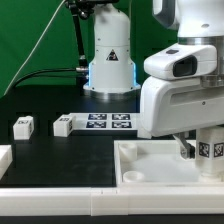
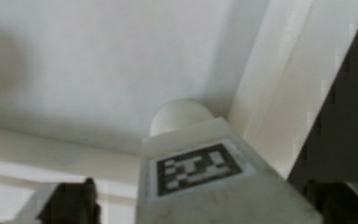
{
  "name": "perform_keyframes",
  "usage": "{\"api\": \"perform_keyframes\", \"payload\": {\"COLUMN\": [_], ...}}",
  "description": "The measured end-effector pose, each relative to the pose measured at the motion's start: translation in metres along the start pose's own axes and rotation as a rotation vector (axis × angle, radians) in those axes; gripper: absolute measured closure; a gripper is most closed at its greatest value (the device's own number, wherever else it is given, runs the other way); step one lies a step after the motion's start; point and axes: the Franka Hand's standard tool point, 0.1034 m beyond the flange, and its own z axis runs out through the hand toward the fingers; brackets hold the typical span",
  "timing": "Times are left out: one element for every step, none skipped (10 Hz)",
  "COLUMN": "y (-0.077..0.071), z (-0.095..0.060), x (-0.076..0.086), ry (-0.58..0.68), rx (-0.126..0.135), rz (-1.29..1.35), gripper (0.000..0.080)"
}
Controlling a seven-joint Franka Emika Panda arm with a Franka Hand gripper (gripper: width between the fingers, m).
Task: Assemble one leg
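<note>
Gripper [image 2: 202, 208]: jaws spread wide, straddling the leg [image 2: 197, 165] without pinching it. A gap shows beside one of the dark fingers [image 2: 66, 205]; the other lies just beside the leg. The leg stands upright, tag towards the wrist camera, inside the tray-like piece [image 1: 128, 150], near its wall. In the exterior view this piece lies at 5 o'clock. The marker board [image 1: 110, 122] is near the centre, and a spare block [image 1: 23, 126] and a second block [image 1: 63, 125] rest on the table [image 1: 60, 150] at 9 o'clock. The step in hand is judged to be seating the leg in a socket. The next move calls for a square grip on its flanks, then turning without tilting it.
</note>
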Motion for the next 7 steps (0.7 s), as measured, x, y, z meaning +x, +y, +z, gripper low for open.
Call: {"api": "perform_keyframes", "payload": {"y": [0.0001,0.0007,0.0017,0.0014,0.0013,0.0014,0.0007], "z": [0.0001,0.0002,0.0003,0.0004,0.0004,0.0004,0.0003], "x": [0.0,-0.0002,-0.0004,-0.0004,-0.0004,-0.0004,-0.0002], "ry": [0.0,0.0,-0.001,-0.001,-0.001,-0.001,0.001], "rx": [0.0,-0.001,-0.001,-0.001,0.0,-0.001,0.008], "rz": [0.0,0.0,0.002,0.006,0.045,0.045,0.213], "gripper": [0.0342,0.0525,0.0529,0.0529,0.0529,0.0529,0.0529]}}
